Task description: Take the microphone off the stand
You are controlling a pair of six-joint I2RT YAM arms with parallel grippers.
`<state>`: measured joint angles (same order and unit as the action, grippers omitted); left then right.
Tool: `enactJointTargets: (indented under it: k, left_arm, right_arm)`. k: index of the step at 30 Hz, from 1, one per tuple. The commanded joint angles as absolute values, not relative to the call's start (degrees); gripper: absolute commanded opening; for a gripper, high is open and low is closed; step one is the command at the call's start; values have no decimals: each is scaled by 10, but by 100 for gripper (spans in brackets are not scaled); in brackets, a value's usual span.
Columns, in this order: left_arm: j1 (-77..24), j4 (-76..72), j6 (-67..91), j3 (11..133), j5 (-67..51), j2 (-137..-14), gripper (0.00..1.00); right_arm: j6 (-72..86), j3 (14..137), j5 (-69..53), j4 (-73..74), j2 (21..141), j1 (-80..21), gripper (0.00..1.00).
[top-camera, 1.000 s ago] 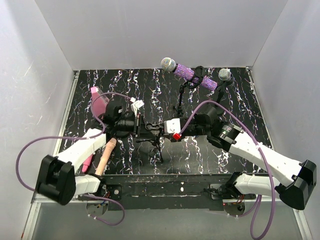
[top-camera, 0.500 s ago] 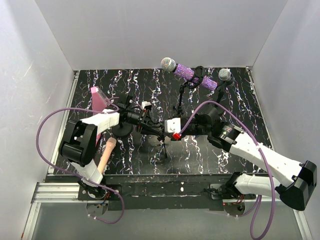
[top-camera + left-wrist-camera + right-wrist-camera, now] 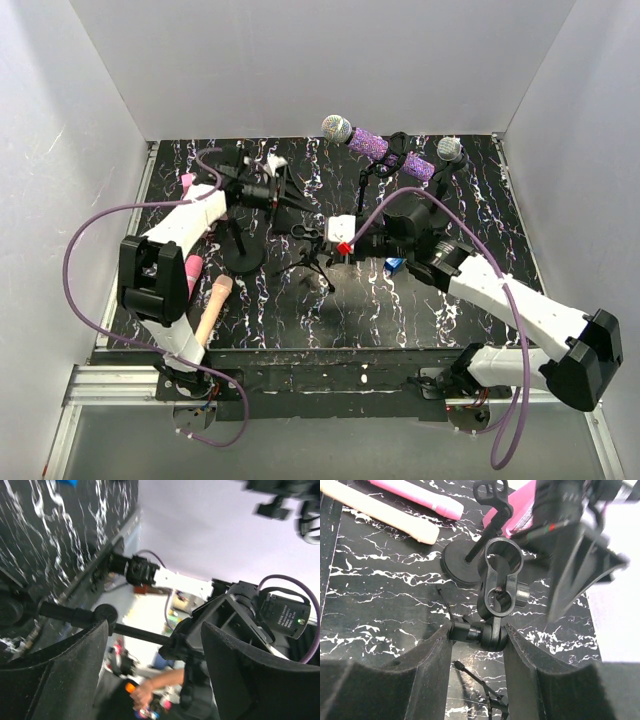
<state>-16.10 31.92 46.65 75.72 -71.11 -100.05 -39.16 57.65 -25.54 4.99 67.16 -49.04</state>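
Note:
A purple glitter microphone [image 3: 368, 144] rests in the clip of a tall stand [image 3: 362, 195] at the back. A second purple microphone [image 3: 432, 162] sits beside it. My right gripper [image 3: 320, 236] is shut on the swivel joint [image 3: 492, 630] of a small black tripod stand [image 3: 316, 264], whose clip ring [image 3: 502, 560] holds nothing. Over the back left, my left gripper [image 3: 284, 186] hangs raised and open. Nothing is between its fingers [image 3: 65, 675]. A pink microphone [image 3: 420, 495] and a beige microphone [image 3: 212, 309] lie on the table at the left.
A round-base stand [image 3: 243, 259] stands left of the tripod. A small blue object [image 3: 393, 265] lies under the right arm. White walls close in the black marbled table [image 3: 400, 310] on three sides. Purple cables loop beside both arms.
My left gripper has opened, let go near the tripod stand and swung up toward the back left. The right gripper keeps its hold on the stand and has shifted slightly back.

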Motion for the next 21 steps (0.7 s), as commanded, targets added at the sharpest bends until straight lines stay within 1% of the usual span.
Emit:
enactJointTargets:
  k: [1,6,11,17,21]
  left_arm:
    - [-129,445,315,861,-649,-982,75]
    - [-113,497,228,905,-602,-970,75]
    - [-105,471,204,905,-570,-923,75]
    - [-91,433,200,899,-526,-861,76]
    - [-78,418,205,896,-445,-810,80]
  right_arm:
    - [-314,613,-281,78,700,-470,25]
    - [-275,642,-290,97,735,-454,24]
    - [-276,690,-297,137,766,-459,22]
    - [-310,758,-233,223,809,-504,21]
    - [-310,764,-184,243,824,-527,21]
